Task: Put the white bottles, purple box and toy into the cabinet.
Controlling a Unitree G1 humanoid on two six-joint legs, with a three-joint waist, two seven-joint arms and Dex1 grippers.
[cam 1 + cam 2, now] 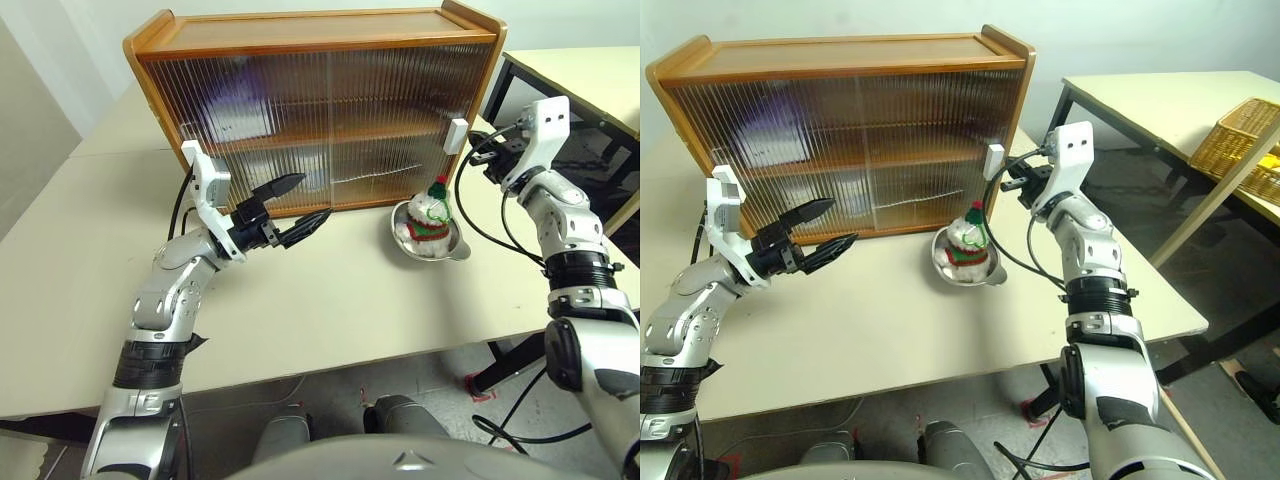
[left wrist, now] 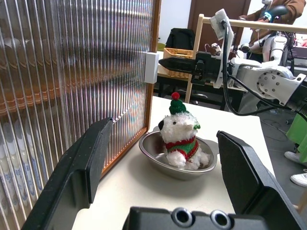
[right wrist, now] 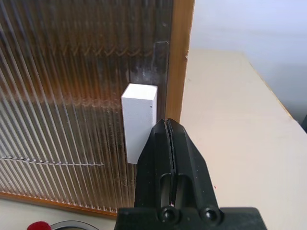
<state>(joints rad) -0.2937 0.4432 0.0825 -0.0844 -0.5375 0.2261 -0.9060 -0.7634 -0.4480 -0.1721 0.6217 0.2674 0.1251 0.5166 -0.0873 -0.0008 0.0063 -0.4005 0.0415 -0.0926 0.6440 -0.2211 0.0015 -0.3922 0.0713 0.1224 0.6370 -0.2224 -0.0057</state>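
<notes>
- The cabinet (image 1: pixel 320 110) stands on the desk (image 1: pixel 300 300) with both ribbed sliding doors drawn across its front, so the shelves read only as blurred shapes.
- A purple smear shows behind the upper left of the doors; I judge it may be the purple box, already inside, but the ribbing hides too much to be sure. Whether the white bottles sit inside cannot be told.
- The toy (image 1: pixel 432 215) sits in its metal bowl (image 1: pixel 430 245) on the desk, just in front of the cabinet's lower right corner. It looks like the one item plainly left to stow.
- The right gripper (image 3: pixel 168 132) has its fingers pressed together, holding nothing, with its tip just beside the white handle (image 3: pixel 139 120) at the cabinet's right edge.
- My reading is that the step in hand is sliding that door aside to make an opening.
- The left gripper (image 1: pixel 295 208) hovers with its fingers spread wide and nothing between them, before the cabinet's lower left, pointing toward the toy.
</notes>
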